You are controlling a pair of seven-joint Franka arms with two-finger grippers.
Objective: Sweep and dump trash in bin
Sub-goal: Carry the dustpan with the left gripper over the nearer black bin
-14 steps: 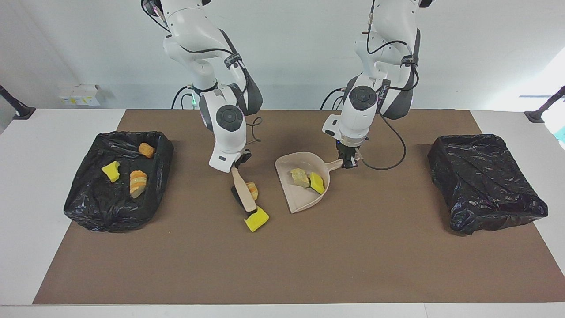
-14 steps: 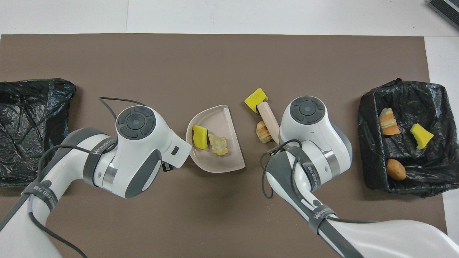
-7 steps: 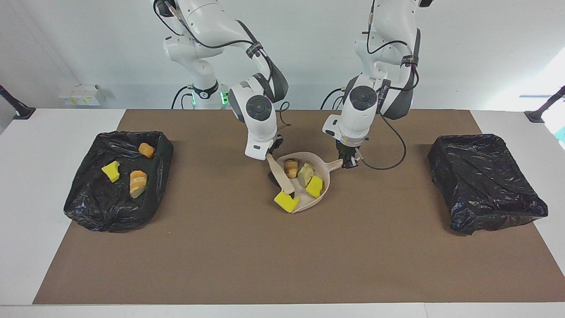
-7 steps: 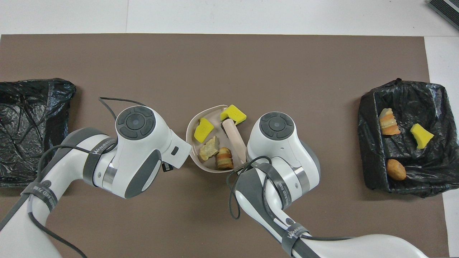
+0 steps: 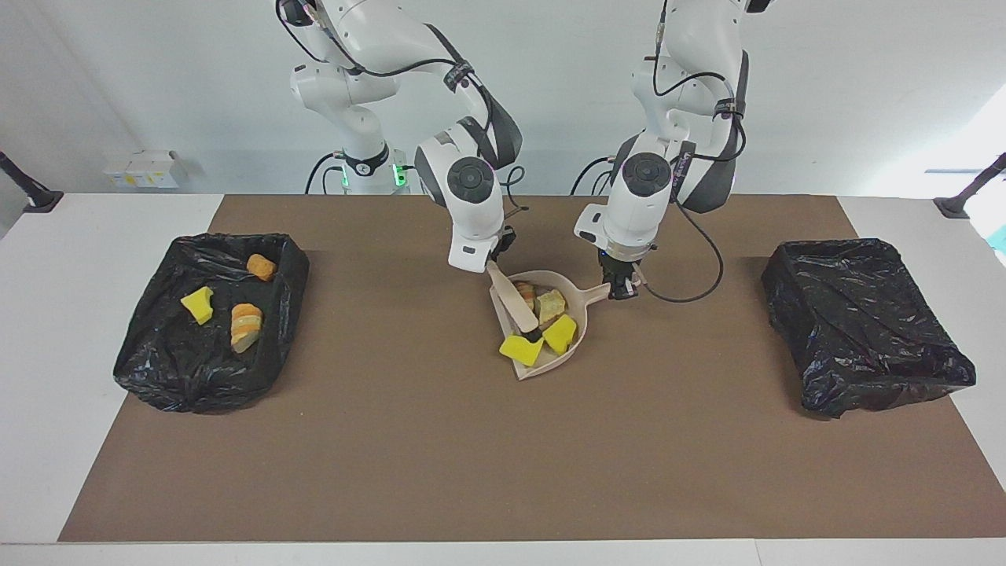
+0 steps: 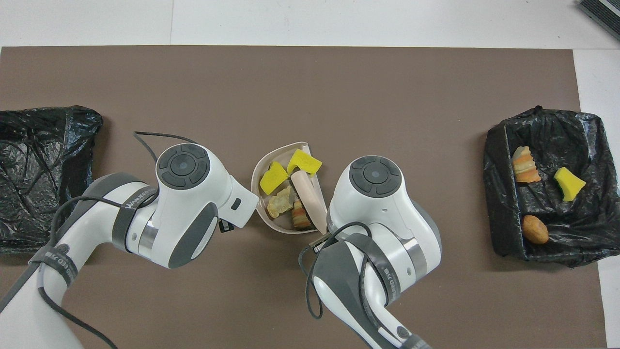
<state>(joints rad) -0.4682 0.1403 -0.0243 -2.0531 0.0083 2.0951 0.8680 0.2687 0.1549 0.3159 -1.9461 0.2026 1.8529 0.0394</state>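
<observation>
The beige dustpan (image 5: 580, 313) (image 6: 270, 223) lies mid-table, and my left gripper (image 5: 621, 288) is shut on its handle. My right gripper (image 5: 497, 264) is shut on the beige brush (image 5: 516, 305) (image 6: 308, 198), whose head rests inside the pan. Several pieces of trash lie in the pan: two yellow sponge chunks (image 5: 521, 350) (image 5: 559, 333), a pale beige lump (image 5: 551, 305) and an orange-striped lump (image 5: 525, 295). The bin (image 5: 157, 369) (image 6: 495, 194) at the right arm's end holds three more scraps. In the overhead view both wrists hide the fingers.
A second black-lined bin (image 5: 864, 322) (image 6: 43, 169) stands at the left arm's end with no scraps showing in it. A brown mat (image 5: 503, 456) covers the table. Cables hang from both wrists.
My right gripper swept the brush toward the left arm's end, pushing a yellow sponge chunk and the orange-striped lump off the mat into the dustpan. The left arm and the pan stayed put.
</observation>
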